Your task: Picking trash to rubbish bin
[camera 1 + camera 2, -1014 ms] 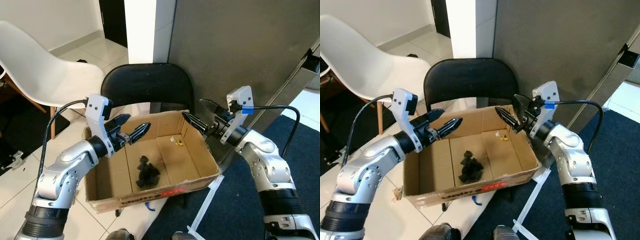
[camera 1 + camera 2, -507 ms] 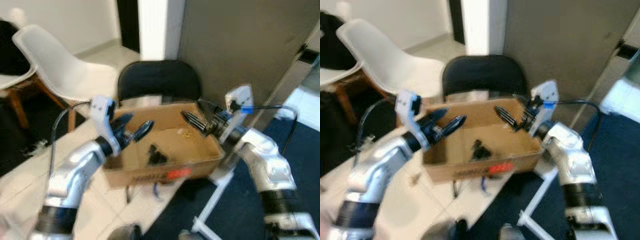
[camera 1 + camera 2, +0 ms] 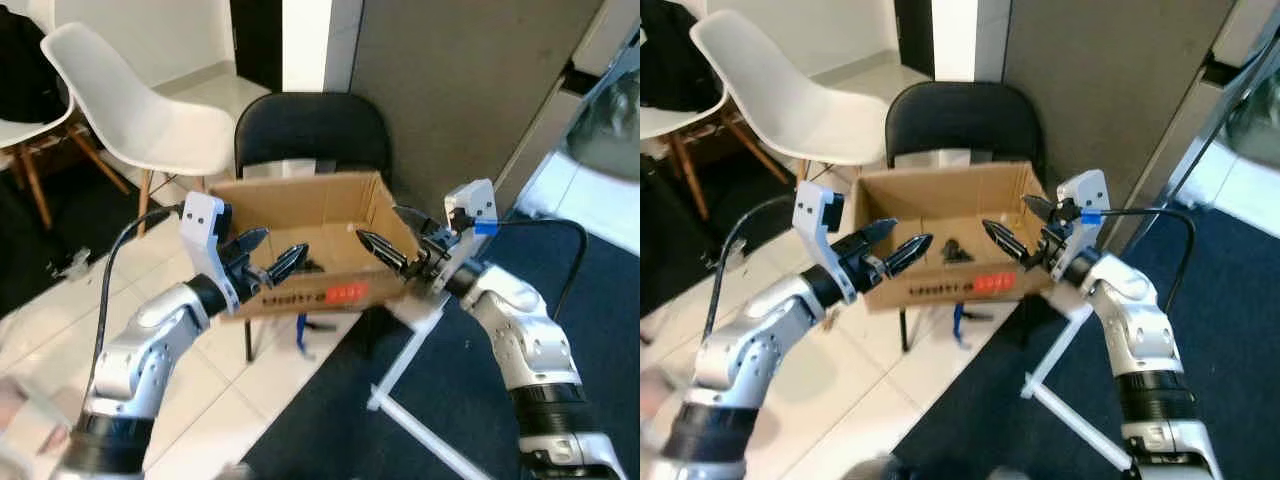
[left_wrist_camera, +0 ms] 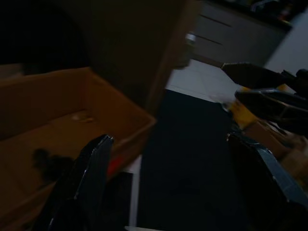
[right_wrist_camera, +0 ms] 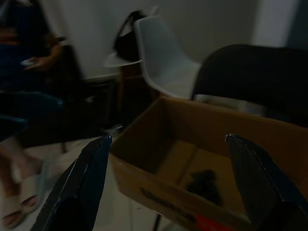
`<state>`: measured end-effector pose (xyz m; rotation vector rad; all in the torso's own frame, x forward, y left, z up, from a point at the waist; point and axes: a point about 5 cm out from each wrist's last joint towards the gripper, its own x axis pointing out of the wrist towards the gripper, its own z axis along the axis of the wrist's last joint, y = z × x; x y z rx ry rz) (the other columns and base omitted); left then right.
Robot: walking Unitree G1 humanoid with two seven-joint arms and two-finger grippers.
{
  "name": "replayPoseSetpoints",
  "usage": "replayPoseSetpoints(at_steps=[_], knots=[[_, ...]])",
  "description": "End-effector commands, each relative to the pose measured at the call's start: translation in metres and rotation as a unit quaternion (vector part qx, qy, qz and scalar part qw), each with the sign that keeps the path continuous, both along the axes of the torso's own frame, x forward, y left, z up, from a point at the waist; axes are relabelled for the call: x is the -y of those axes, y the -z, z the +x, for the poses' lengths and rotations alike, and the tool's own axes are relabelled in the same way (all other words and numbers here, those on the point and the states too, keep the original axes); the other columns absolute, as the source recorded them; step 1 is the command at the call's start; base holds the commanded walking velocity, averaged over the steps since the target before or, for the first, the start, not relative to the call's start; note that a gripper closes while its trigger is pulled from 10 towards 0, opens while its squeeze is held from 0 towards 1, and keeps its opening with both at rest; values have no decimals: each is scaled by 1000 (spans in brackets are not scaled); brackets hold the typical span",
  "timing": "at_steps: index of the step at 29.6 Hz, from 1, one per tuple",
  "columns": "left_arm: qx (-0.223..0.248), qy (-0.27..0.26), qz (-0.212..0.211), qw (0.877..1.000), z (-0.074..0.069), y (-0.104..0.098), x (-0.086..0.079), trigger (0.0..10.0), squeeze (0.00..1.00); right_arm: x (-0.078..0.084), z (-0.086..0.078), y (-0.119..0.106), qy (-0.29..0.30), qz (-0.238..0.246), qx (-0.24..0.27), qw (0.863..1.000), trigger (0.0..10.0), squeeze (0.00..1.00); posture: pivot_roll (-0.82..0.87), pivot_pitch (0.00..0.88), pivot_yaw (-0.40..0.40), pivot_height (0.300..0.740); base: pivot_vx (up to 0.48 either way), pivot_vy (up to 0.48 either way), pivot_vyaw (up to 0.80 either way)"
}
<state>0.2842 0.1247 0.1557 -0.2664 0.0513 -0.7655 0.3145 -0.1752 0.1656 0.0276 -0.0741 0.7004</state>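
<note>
The trash was a small dark crumpled lump lying on the floor of the box, toward the front wall and near the middle; in the right wrist view it showed as a black clump past the near wall. A pale scrap lay beside it in the left wrist view, too dim for me to name. The box was open-topped brown cardboard with a red label on its front face, sitting on a black chair.

I judged the drop step as good as done: the lump was already in the box (which seemed to serve as the bin), and neither gripper held anything. The left gripper hung at the box's 8 o'clock corner, fingers spread apart and empty. The right gripper hung at the 4 o'clock corner, fingers likewise parted with nothing between them. Both were just outside the front wall, about level with the rim.

To my mind, the next move called for looking around for more litter; I could spot none for certain in these views. A white chair stood at 10 o'clock from the box, a grey panel at 2 o'clock, and dark carpet lay at 4 o'clock.
</note>
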Motion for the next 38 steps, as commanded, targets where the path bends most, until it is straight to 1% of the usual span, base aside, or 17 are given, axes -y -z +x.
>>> replayPoseSetpoints(at_steps=[1, 25, 38], knots=[[1, 3, 5, 1000, 1, 1, 1, 10000, 0, -1, -1, 0, -3, -8, 4, 1000, 10000, 0, -49, 0, -18, 740, -394, 0, 0], [5, 15, 3, 1000, 3, 2, 7, 10000, 0, -5, -1, 1, -10, -18, 8, 1000, 10000, 0, -59, 0, -19, 740, -399, 0, 0], [7, 17, 4, 1000, 2, 2, 7, 10000, 0, -6, -1, 2, -11, -19, 8, 1000, 10000, 0, -49, 0, -21, 740, -402, 0, 0]])
